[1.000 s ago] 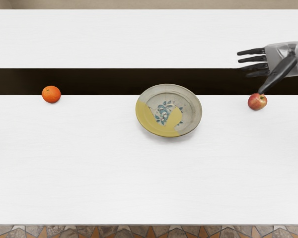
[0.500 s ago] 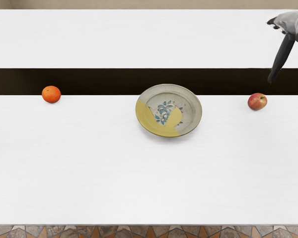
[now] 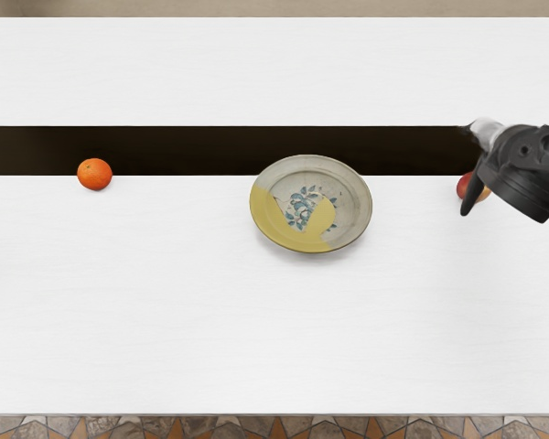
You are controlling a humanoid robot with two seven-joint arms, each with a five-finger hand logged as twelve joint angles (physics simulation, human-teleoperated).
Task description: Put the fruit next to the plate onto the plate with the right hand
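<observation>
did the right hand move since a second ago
Yes. The right hand has come down in the picture, from above the dark gap to the near table's edge, and now covers part of the apple, which sits where it was.

The stretch of table [image 3: 256,320] between the plate [image 3: 359,197] and the apple [image 3: 461,186] is bare, so there's a straight open lane across there. The right hand [image 3: 522,169] comes in at the right edge and covers part of the apple, which still shows on both sides of the dark finger. The orange [image 3: 94,174] sits way off to the left, well apart from the plate. The whole front half of the table is open, and a dark gap [image 3: 183,149] runs along the back.
</observation>
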